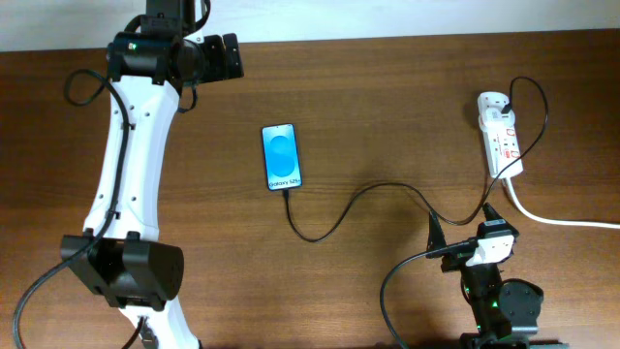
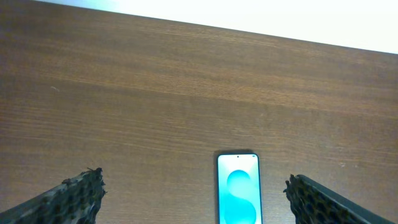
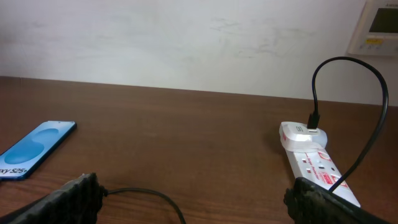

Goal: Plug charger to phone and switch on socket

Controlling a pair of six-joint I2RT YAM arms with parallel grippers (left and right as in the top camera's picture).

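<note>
The phone [image 1: 282, 157] lies flat mid-table, its blue screen up; it also shows in the left wrist view [image 2: 237, 194] and the right wrist view [image 3: 34, 149]. The thin black charger cable [image 1: 360, 196] reaches the phone's bottom edge and curls right to the white socket strip [image 1: 502, 136], where it enters a white adapter [image 3: 309, 130]. My left gripper [image 1: 229, 55] is open and empty, raised behind the phone [image 2: 196, 199]. My right gripper [image 1: 462, 229] is open and empty, low over the cable [image 3: 149, 194], with the socket [image 3: 314, 163] ahead to the right.
The thick white cord [image 1: 562, 221] runs from the socket off the right edge. The wooden table [image 1: 387, 107] ends at a white wall behind. A wall panel [image 3: 379, 25] shows at the top right of the right wrist view.
</note>
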